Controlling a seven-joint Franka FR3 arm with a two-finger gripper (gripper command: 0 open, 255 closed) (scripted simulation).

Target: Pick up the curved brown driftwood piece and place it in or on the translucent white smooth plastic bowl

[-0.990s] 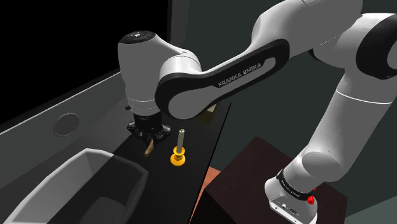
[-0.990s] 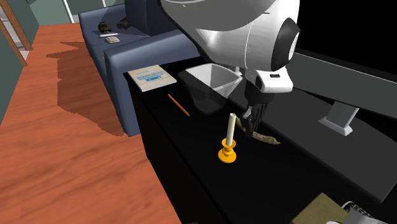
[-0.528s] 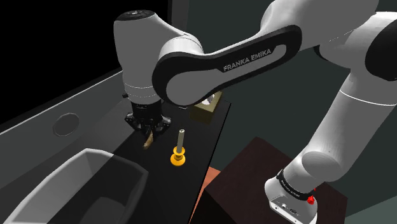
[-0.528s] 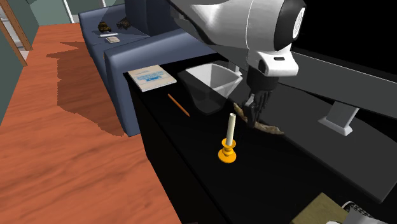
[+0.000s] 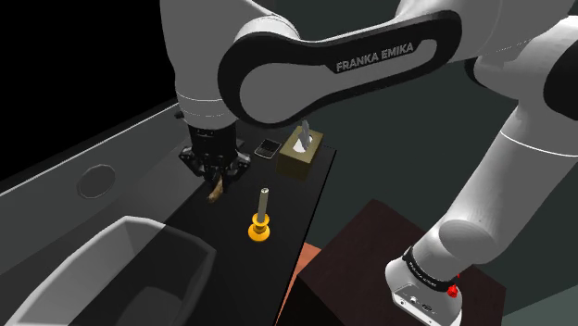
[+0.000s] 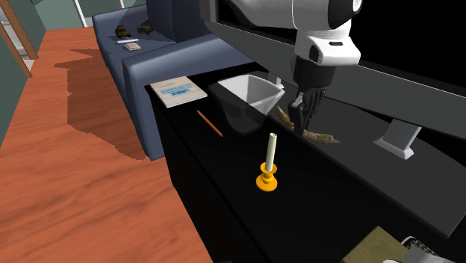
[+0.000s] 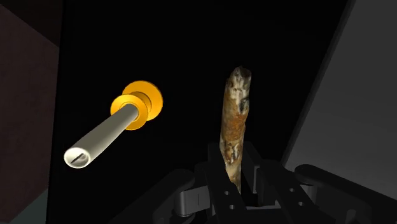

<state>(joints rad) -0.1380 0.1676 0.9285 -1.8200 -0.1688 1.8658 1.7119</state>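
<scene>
Holding the driftwood [image 7: 235, 114] clamped between my black fingers [image 7: 224, 173], I hang over a black tabletop [image 6: 328, 198]. In the wrist view the mottled brown stick pokes out well past my fingertips. In the second exterior view the driftwood [image 6: 322, 137] lies tilted in my fingers [image 6: 304, 122], up off the tabletop, with one end towards the bowl and the other away from it. The white bowl [image 6: 246, 88] stands on the tabletop near me, on that view's left, apart from the wood. A pale candle [image 6: 272, 153] stands upright in a yellow holder [image 6: 266, 180] near the tabletop's front edge. An orange pencil [image 6: 210, 122] and a book [image 6: 178, 90] lie to the left of the bowl in that view. In the shoulder view the driftwood [image 5: 215, 192] hangs below my fingers [image 5: 216, 174], the candle [image 5: 262, 206] just beside it on that view's right, and a tissue box [image 5: 300, 153] sits farther back.
</scene>
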